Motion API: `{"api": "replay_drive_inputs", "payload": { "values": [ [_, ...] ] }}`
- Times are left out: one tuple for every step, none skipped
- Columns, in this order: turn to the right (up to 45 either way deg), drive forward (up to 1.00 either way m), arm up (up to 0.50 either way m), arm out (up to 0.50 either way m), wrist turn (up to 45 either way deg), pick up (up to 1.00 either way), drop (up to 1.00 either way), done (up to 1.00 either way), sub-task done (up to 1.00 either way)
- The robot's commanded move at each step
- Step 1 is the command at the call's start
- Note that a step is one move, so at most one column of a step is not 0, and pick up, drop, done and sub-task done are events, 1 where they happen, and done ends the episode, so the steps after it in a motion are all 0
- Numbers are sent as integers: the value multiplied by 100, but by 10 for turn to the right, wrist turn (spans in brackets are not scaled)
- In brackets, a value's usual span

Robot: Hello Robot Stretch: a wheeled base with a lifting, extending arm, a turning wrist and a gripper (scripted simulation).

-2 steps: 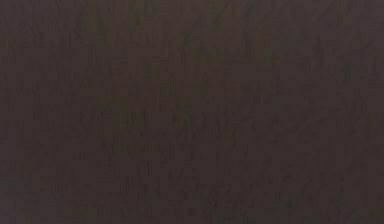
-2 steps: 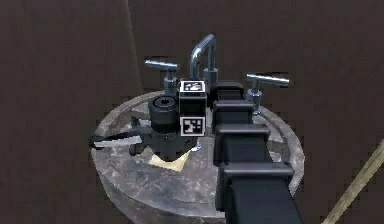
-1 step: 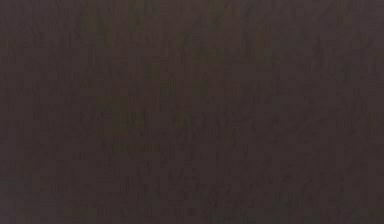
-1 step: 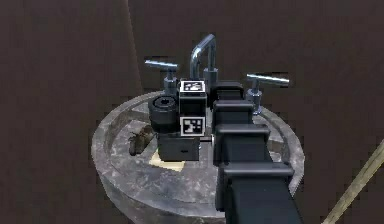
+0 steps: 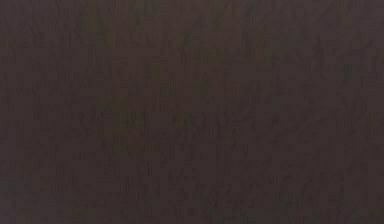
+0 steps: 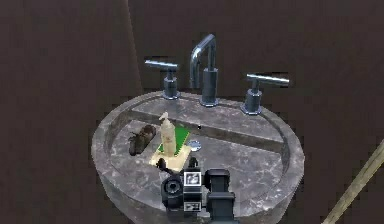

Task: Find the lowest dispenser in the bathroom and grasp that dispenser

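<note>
Inside the left part of a round grey stone sink [image 6: 262, 152] stands a small beige bottle-shaped dispenser [image 6: 166, 131] on a green-and-cream flat thing [image 6: 174, 152]. A dark brown object [image 6: 140, 139] lies just left of it. The gripper [image 6: 168, 166] reaches in from the arm side view's bottom edge, with two white marked squares [image 6: 181, 183] and the dark arm [image 6: 208, 200] behind it. Its far end sits right at the green thing and the dispenser. I cannot tell whether it holds anything or touches them.
A grey curved faucet [image 6: 206, 68] with two lever handles [image 6: 163, 70] [image 6: 264, 83] stands at the sink's back, against dark walls. A flat dark brown surface [image 5: 190, 110] lies close ahead in the forward view.
</note>
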Motion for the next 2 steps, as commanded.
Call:
{"api": "replay_drive_inputs", "payload": {
  "values": [
    [0, 0, 0, 0, 0, 100, 0, 0, 0],
    [0, 0, 10, 0, 0, 0, 0, 0, 0]
  ]
}}
